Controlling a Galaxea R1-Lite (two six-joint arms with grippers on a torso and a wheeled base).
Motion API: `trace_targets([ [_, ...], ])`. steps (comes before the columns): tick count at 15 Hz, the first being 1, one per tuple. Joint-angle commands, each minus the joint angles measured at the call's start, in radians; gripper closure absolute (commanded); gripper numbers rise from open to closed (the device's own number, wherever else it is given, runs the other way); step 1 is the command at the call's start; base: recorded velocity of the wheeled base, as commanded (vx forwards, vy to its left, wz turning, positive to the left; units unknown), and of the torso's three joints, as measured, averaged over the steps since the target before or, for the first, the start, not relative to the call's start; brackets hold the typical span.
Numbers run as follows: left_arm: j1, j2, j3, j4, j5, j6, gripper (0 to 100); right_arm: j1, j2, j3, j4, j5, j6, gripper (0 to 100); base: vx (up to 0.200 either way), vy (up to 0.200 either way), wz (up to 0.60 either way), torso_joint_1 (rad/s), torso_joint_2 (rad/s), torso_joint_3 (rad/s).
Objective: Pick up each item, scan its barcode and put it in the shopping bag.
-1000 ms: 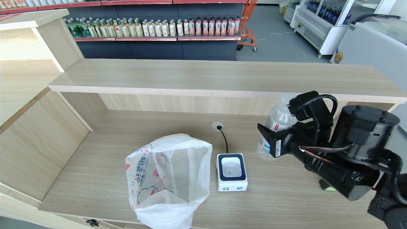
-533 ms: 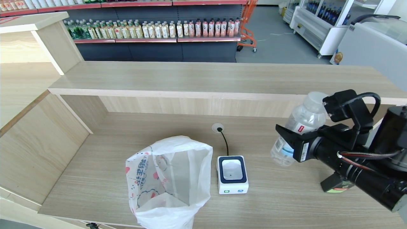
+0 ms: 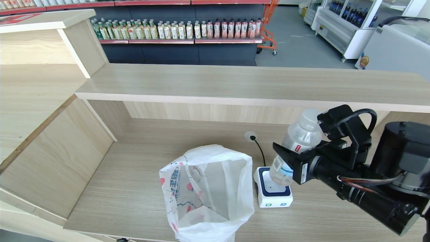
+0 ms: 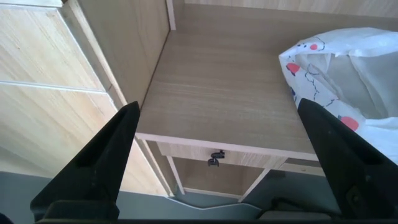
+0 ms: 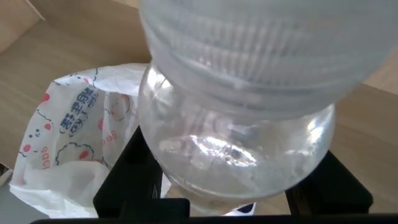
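The right claw is pinching a clear plastic water bottle with a white cap. Its black jaws are pressed against the bottle's middle, over the label band, and the bottle tilts so that the cap leans up and back over the claw's wrist, towards the raised wooden ledge behind it. The bottle's base hangs below the claw, over the glass window of the white box scanner with a dark blue frame. Whether base and scanner touch cannot be told.

The scanner sits on the light wood-grain counter, below the claw and a little to its left. A black cable runs from the scanner's far side to a round grommet in the counter.

Further left of the claw, just beside the scanner, stands the white plastic shopping bag with red and blue print, its mouth open upward. In the right wrist view its rim lies to the left of the bottle.

The left claw hangs with its two black jaws spread wide, holding nothing — beneath it is the counter's near edge, and the bag lies just off one jaw.

Far beyond the ledge, a shop shelf of drink bottles lines the back.
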Motion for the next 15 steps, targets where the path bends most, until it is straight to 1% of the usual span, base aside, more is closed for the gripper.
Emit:
trace_targets([
  [1, 0.000, 0.000, 0.000, 0.000, 0.000, -0.001, 0, 0.009, 0.069, -0.027, -0.003, 0.000, -0.005, 100, 0.000, 0.000, 0.00, 0.000, 0.00, 0.000],
  [3, 0.000, 0.000, 0.000, 0.000, 0.000, -0.001, 0, 0.061, 0.185, -0.124, -0.035, 0.005, -0.005, 100, 0.000, 0.000, 0.00, 0.000, 0.00, 0.000],
  [7, 0.000, 0.000, 0.000, 0.000, 0.000, -0.001, 0, 0.185, 0.325, -0.225, -0.063, 0.000, -0.029, 100, 0.000, 0.000, 0.00, 0.000, 0.00, 0.000],
  [8, 0.000, 0.000, 0.000, 0.000, 0.000, -0.001, 0, 0.194, 0.340, -0.228, -0.065, 0.000, -0.041, 100, 0.000, 0.000, 0.00, 0.000, 0.00, 0.000],
  [9, 0.000, 0.000, 0.000, 0.000, 0.000, -0.001, 0, 0.214, 0.386, -0.236, -0.107, 0.002, -0.072, 100, 0.000, 0.000, 0.00, 0.000, 0.00, 0.000],
  [12, 0.000, 0.000, 0.000, 0.000, 0.000, -0.001, 0, 0.222, 0.508, -0.243, -0.272, 0.003, -0.144, 100, 0.000, 0.000, 0.00, 0.000, 0.00, 0.000],
  [15, 0.000, 0.000, 0.000, 0.000, 0.000, -0.001, 0, 0.240, 0.551, -0.243, -0.299, 0.005, -0.143, 100, 0.000, 0.000, 0.00, 0.000, 0.00, 0.000],
])
